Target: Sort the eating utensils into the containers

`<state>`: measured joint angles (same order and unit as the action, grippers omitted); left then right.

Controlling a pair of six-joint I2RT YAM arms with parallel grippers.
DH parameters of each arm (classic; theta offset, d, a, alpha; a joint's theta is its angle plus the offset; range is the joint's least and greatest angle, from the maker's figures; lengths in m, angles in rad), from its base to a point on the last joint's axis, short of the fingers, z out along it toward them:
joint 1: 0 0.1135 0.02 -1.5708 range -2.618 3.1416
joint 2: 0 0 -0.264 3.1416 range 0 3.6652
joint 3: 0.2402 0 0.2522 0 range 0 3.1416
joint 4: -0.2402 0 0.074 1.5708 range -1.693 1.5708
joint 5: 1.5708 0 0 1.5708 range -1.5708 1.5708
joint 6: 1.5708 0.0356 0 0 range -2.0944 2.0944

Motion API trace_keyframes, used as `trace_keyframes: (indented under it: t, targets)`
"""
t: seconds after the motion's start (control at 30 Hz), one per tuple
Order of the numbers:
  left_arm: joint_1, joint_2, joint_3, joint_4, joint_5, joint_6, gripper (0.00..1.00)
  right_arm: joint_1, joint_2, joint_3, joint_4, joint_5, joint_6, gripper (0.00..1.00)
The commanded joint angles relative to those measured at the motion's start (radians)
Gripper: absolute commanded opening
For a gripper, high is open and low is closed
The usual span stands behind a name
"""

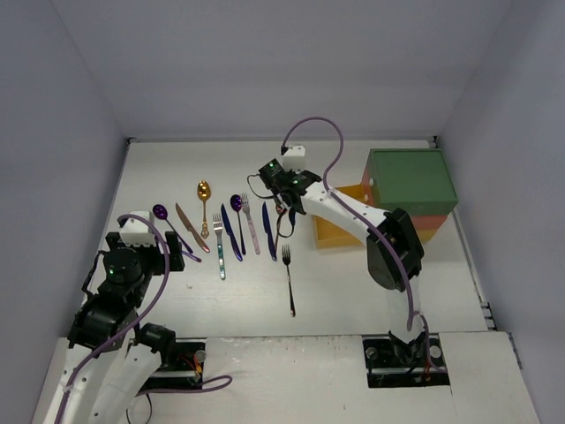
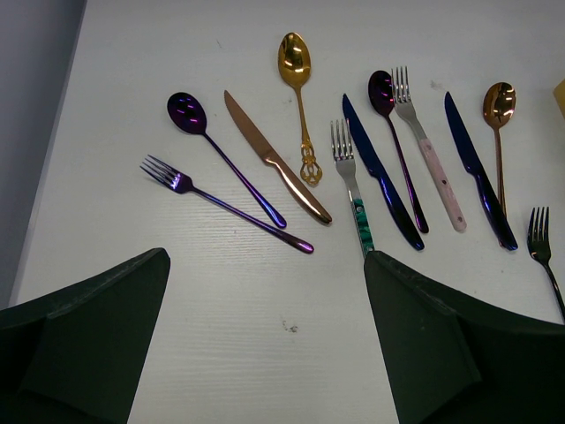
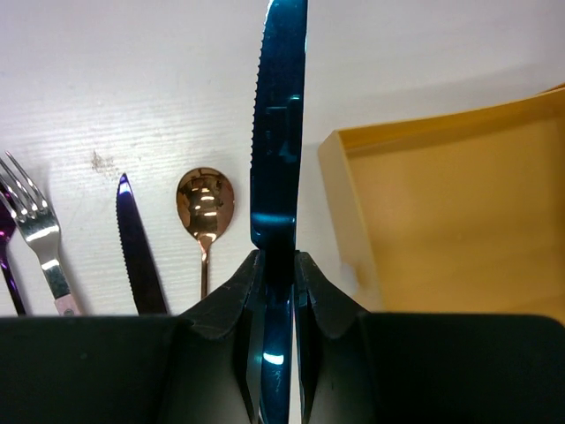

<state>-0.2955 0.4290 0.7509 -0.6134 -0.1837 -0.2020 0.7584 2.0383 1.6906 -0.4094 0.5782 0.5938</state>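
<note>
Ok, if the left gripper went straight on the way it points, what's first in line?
Likely the handle end of the slim purple metal fork, just ahead of the left gripper, jaws open. Depth is unclear; the white table might come first.

Utensils [image 2: 380, 174] in a row on the table [image 2: 221, 336], one lifted.
Dark blue knife [image 3: 281, 115] pinched in the right gripper [image 3: 278, 261], just beside the pulled-out yellow drawer [image 3: 450, 212].
</note>
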Motion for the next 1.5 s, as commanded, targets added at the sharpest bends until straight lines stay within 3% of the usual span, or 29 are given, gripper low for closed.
trace_keyframes:
  t: [0.0, 0.23, 0.47, 1.13, 1.2, 1.33, 1.47]
  targets:
    - [-0.004, 0.021, 0.007, 0.072, 0.002, -0.002, 0.91, -0.04, -0.193, -0.011, 0.011, 0.137, -0.018, 0.0]
    - [-0.004, 0.02, 0.007, 0.073, 0.004, -0.003, 0.91, -0.139, -0.305, -0.213, 0.017, 0.193, 0.067, 0.0]
    - [-0.004, 0.024, 0.008, 0.072, 0.006, -0.002, 0.9, -0.177, -0.308, -0.338, 0.086, 0.199, 0.081, 0.0]
    - [-0.004, 0.02, 0.008, 0.07, 0.002, 0.0, 0.9, -0.142, -0.234, -0.443, 0.129, 0.036, 0.427, 0.0]
    - [-0.004, 0.018, 0.007, 0.07, 0.004, -0.002, 0.9, -0.138, -0.228, -0.441, 0.129, 0.02, 0.443, 0.06]
    - [-0.004, 0.016, 0.007, 0.07, 0.004, 0.0, 0.9, -0.123, -0.239, -0.442, 0.126, 0.033, 0.432, 0.32]
    - [-0.004, 0.016, 0.007, 0.072, 0.005, 0.0, 0.91, -0.1, -0.272, -0.426, 0.12, 0.091, 0.366, 0.42]
